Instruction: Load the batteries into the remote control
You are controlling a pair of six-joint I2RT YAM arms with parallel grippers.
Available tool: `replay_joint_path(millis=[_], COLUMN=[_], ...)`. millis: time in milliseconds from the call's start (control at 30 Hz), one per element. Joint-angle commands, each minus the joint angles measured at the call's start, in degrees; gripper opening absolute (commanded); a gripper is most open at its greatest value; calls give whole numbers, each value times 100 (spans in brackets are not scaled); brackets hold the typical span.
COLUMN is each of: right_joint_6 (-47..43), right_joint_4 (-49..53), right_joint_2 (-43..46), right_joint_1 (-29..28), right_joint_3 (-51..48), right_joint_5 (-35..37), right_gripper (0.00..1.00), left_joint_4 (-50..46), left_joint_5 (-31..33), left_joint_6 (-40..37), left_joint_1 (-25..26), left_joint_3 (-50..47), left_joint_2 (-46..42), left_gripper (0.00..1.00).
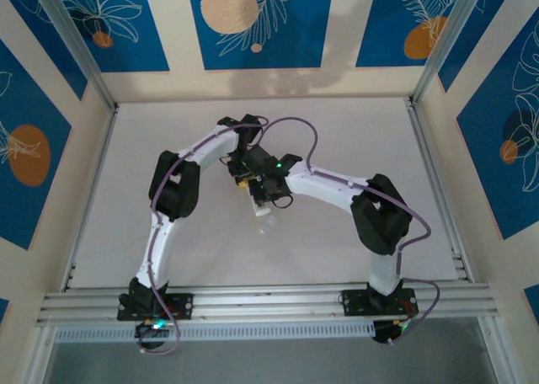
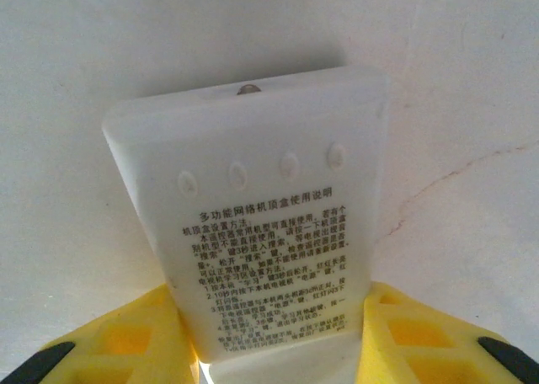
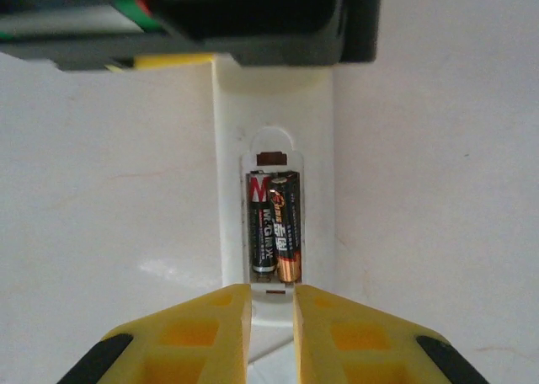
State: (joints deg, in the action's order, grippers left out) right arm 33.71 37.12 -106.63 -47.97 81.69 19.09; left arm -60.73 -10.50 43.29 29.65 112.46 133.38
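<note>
- Remote control [image 2: 261, 199]: clamped by its long edges btwn the left gripper [image 2: 274, 346] fingers, printed label side facing that wrist cam.
- Batteries [image 3: 274, 228]: both lie side by side in the open bay, just beyond the right gripper [image 3: 274, 317] fingertips.
- Right fingers: a narrow slit apart, nothing btwn them.
- Handling, my guess: remote is light, stiff and smooth plastic, so slippery. Hold it by the edges, not over the bay. Cells are small and round (they'd roll), so pinch across the middle.
- Around: left gripper body sits close past the bay's far end, so room is tight. Small pale piece [image 1: 268, 226] on the table [image 1: 354, 131] near the fingers, maybe the cover, too small to tell.
</note>
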Motion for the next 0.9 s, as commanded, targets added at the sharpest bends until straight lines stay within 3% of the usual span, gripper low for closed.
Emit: replay_joint_path(millis=[0,233,567,667,767,867], right_joint_6=[172,558,543,431,276,216], right_joint_4=[-20,-538,-1036,-1119,-1138,-1182], right_joint_2=[693,1684,1002,740,506,366], right_joint_1=[29,195,523,525,503,500], right_joint_3=[-254,-1335,-1392,-1265,-1075,-956], right_joint_5=[-31,-266,-839,-839,-724,-668], right_gripper=[21,24,22,22,22,22], left_joint_4=[-222,-339,-479,-422,-337,-304], left_joint_5=[-110,-49,93,20,-49,-138], left_joint_6=[-57,-82,-132,-147,-164,-190], left_joint_1=[37,36,35,28,32,16], left_joint_3=[261,606,571,513,494,553], left_joint_2=[61,-37,-28,30,-14,-116], left_gripper=[37,49,51,56,72,72])
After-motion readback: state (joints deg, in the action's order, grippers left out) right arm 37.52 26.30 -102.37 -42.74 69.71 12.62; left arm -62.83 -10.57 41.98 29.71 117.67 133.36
